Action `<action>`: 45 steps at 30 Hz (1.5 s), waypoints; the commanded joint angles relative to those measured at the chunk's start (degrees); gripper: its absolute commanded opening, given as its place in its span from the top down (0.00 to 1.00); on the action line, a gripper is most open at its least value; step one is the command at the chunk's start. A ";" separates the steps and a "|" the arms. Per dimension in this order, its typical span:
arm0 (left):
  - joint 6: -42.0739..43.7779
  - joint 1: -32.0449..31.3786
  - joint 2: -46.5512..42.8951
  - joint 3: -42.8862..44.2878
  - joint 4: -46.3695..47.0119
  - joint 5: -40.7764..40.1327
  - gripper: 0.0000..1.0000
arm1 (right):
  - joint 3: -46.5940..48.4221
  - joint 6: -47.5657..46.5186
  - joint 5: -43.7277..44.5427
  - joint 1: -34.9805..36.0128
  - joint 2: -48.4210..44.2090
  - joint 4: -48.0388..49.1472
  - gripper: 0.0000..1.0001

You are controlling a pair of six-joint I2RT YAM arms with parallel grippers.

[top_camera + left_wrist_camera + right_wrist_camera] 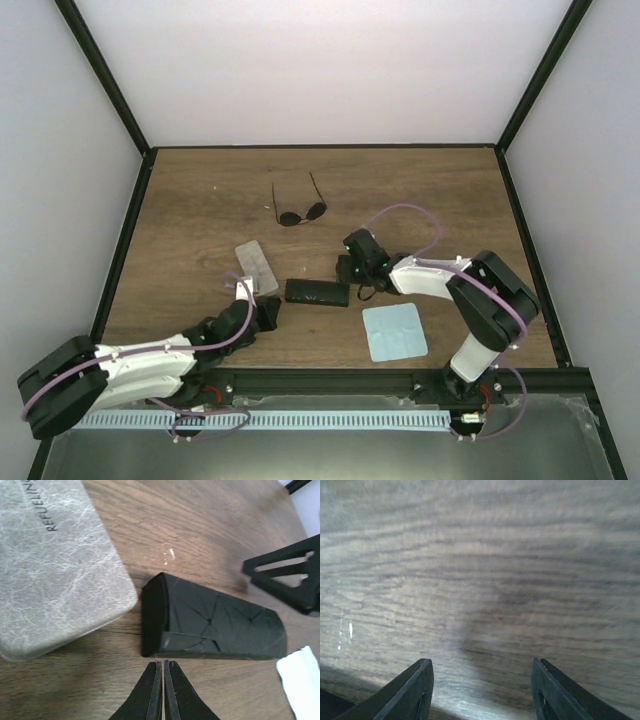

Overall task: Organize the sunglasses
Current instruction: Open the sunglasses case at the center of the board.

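Lying open: sunglasses [291, 218], lenses nearside, temples pointing farside, splayed.

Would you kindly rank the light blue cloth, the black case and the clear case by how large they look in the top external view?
1. light blue cloth: clearly the largest.
2. black case and clear case: they look about alike in size, so I would not rank one above the other.
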 commanded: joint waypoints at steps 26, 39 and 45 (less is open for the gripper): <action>3.45 -3.23 25.31 11.30 9.98 -1.19 0.96 | -13.58 0.77 -11.44 2.73 -9.36 9.72 0.47; 5.82 0.96 17.66 9.14 5.77 -3.04 0.96 | -15.42 -0.83 -7.25 6.96 -17.61 7.61 0.44; 6.67 6.53 6.82 5.10 4.70 4.50 0.92 | -12.30 -2.05 -5.20 8.24 -17.32 4.90 0.39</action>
